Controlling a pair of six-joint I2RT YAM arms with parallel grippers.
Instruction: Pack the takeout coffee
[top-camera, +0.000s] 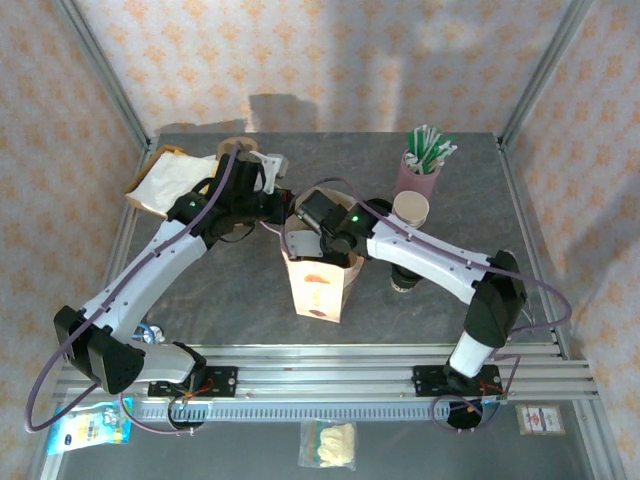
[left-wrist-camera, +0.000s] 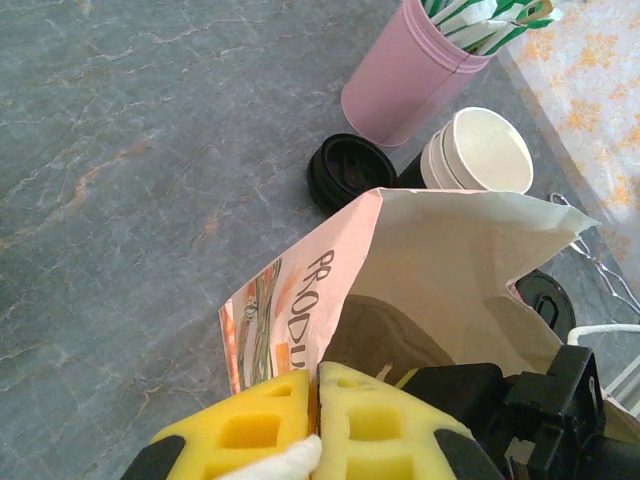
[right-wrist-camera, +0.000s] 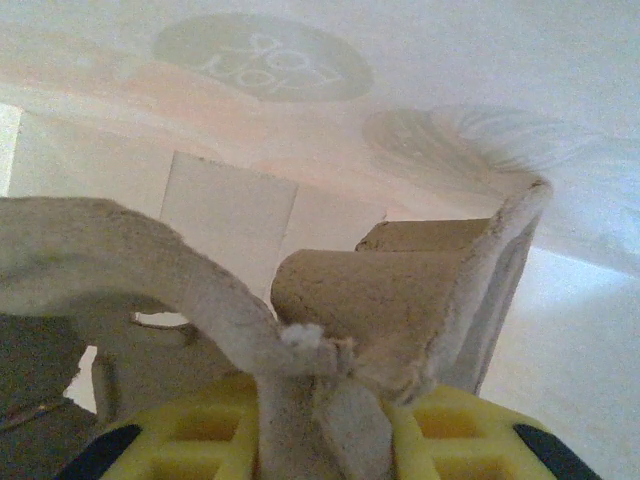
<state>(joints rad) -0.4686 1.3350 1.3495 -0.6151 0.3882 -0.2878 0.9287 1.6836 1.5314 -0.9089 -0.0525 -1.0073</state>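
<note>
Dipping into the paper bag (top-camera: 318, 290), the right tool (right-wrist-camera: 320, 440) hides its tips

robot lab: aluminium frame (top-camera: 105, 72), mounting rail (top-camera: 330, 365)

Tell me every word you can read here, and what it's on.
"PRODU", cut off by the left tool's tips: on the bag.
Oval print showing through the bag wall: reversed and blurred, unreadable.
Blue packet and tag: print too small to read.
</note>
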